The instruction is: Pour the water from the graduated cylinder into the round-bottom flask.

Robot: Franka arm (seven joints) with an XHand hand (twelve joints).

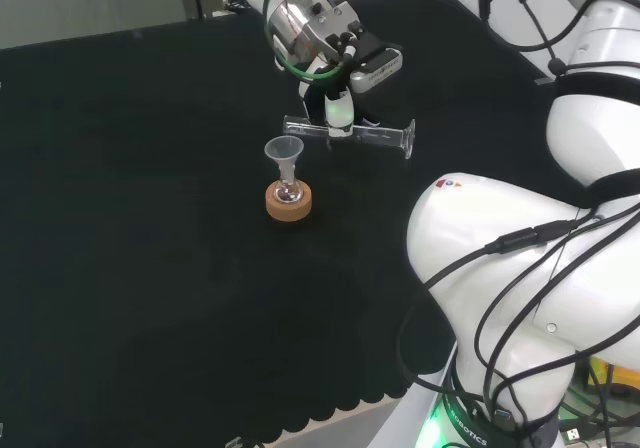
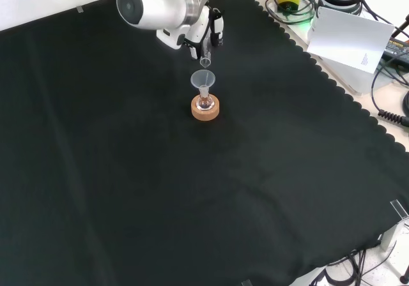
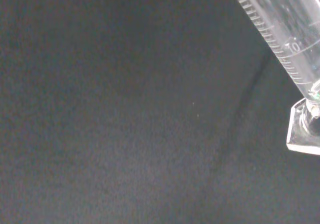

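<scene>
A small round-bottom flask (image 1: pixel 289 194) sits on a cork ring (image 1: pixel 288 204) in the middle of the black cloth, with a clear funnel (image 1: pixel 284 153) in its neck. The hand (image 1: pixel 338 106) is shut on a clear graduated cylinder (image 1: pixel 378 134), which lies about level above the cloth. In the head view its mouth end is just above and right of the funnel and its foot (image 1: pixel 408 139) points right. In the front view the cylinder's mouth (image 2: pixel 205 61) hangs right above the funnel (image 2: pixel 203 80). The wrist view shows the cylinder's scale (image 3: pixel 280 36) and its foot (image 3: pixel 304 129).
The arm's white links (image 1: pixel 520 258) stand at the right of the head view. The black cloth (image 2: pixel 160 190) spreads wide around the flask. Beyond the cloth's scalloped edge in the front view lie a white sheet (image 2: pixel 351 40) and cables (image 2: pixel 390 82).
</scene>
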